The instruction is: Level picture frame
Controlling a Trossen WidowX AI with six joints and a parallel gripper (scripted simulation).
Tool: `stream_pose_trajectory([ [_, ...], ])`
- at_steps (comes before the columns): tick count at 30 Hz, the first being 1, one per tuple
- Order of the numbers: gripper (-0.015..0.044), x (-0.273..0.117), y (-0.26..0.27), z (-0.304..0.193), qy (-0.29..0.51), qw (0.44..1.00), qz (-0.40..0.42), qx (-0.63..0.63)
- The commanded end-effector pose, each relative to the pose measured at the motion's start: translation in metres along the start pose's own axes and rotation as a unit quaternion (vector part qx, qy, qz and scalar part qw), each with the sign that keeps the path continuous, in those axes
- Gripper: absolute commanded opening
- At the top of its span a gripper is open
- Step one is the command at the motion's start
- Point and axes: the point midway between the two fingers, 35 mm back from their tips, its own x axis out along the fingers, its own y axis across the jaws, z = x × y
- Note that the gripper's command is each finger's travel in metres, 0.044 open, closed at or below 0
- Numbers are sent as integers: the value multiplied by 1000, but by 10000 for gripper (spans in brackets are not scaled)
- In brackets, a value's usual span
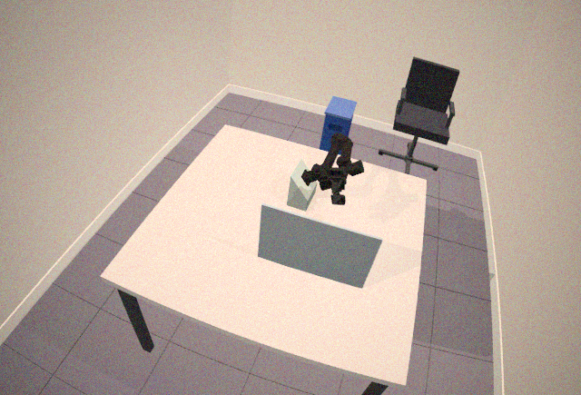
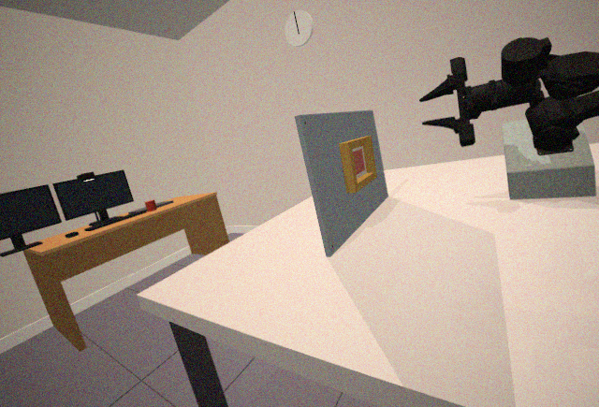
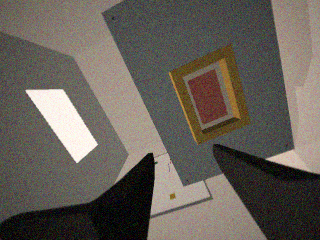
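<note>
The picture frame (image 2: 346,168) (image 3: 185,107), gold with a red picture, hangs on the blue-grey panel (image 2: 321,190) (image 3: 150,75). In the wrist view its edges run nearly parallel to the panel's edges, so it looks about level; a slight tilt cannot be ruled out. My gripper (image 2: 422,111) (image 3: 182,153) is open and empty, with its fingers one above the other in the exterior view. It is well back from the frame, touching neither frame nor panel. The screw and notched strip are hidden. In the top view the panel (image 1: 314,246) shows only its back and hides the frame.
The panel stands upright on the white table (image 1: 197,259) (image 2: 232,286). The arm's base sits on a grey-green block (image 1: 299,195) (image 2: 551,182) behind my gripper. A blue cabinet (image 1: 338,116), an office chair (image 1: 424,113) and a desk with monitors (image 2: 145,233) stand away from the table.
</note>
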Motion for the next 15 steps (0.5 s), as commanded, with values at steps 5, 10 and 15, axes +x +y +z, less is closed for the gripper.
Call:
stream_pose_trajectory([
  [5,260,-8,0,4,-3,1000,-3,8],
  [10,260,-8,0,4,-3,1000,-3,8],
  [15,260,-8,0,4,-3,1000,-3,8],
])
